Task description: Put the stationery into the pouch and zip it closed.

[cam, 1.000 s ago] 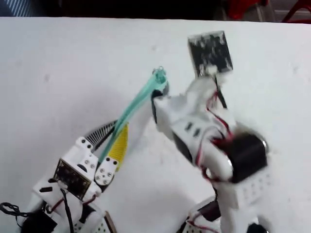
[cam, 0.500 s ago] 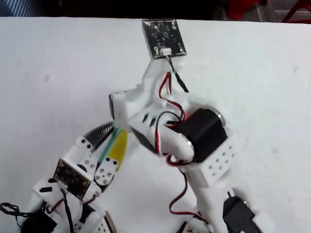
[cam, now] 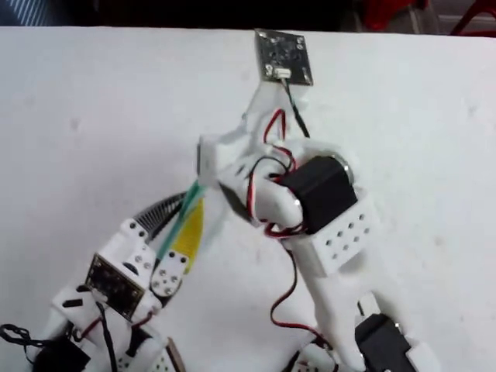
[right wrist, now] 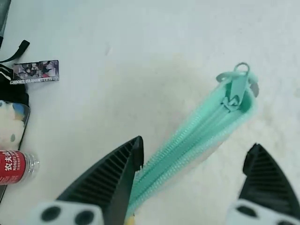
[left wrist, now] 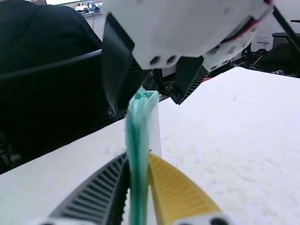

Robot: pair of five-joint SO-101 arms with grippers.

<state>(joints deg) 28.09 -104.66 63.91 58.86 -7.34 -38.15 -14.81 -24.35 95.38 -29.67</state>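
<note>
Teal fabric, that's the pouch (left wrist: 138, 136), and it's pinched edge-on in the left gripper (left wrist: 138, 158), down by the front-left corner of the table (cam: 93, 101). The grey finger (left wrist: 98, 197) is on one side and the yellow finger (left wrist: 176, 197) on the other, clamped tight on the near end. My read is that this grip is an anchor, holding the pouch up off the table and taut so the zip can be worked.

The pouch slants up and away towards the middle of the table. It looks thin and flat, zipper edge on top, with the teeth meshed along the run I can see. Out at the far end sits the zip slider (right wrist: 234, 91) with its ring pull. What's inside, I can't tell.

And there's the right gripper (right wrist: 197, 145), jaws spread wide, one either side of the pouch. It touches nothing and grips nothing, and I'd say it's placed to come in on that slider.
</note>
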